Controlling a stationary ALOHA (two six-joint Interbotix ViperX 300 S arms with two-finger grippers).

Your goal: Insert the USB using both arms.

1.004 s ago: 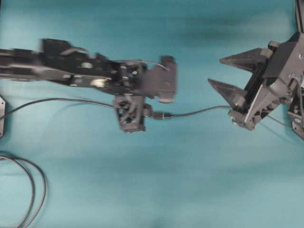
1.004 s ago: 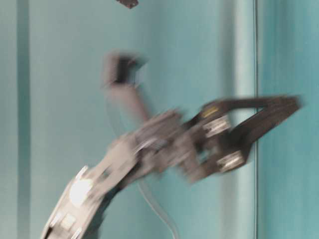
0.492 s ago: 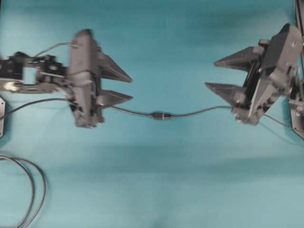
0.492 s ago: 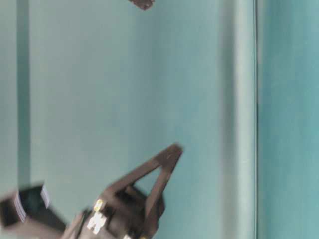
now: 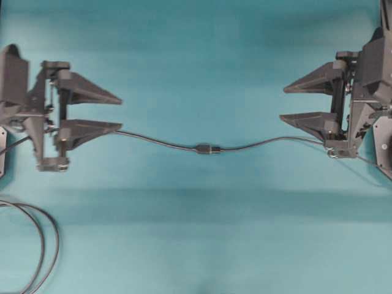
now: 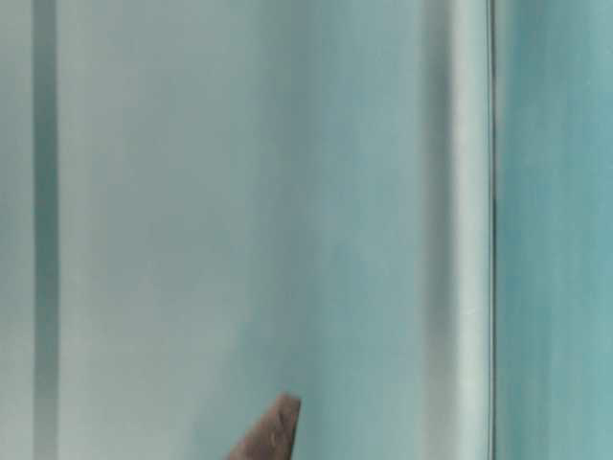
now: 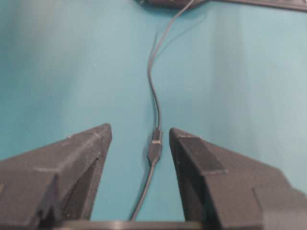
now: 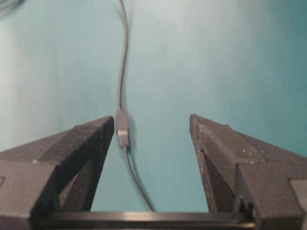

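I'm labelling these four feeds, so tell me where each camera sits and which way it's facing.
Overhead: above the teal table, looking straight down; both open black two-fingered grippers, left and right, flank the joined dark USB connector.
Table-level: low, facing a teal backdrop; only one dark fingertip shows.
Left wrist: behind its fingers, facing the connector.
Right wrist: behind its fingers, facing the connector.
Shared: overhead and both wrist views show the connector.

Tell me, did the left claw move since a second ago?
Yes. In the overhead view the left claw has pulled back toward the left edge, away from the joined USB connector, which has stayed mid-table. Its jaws stand open and empty.
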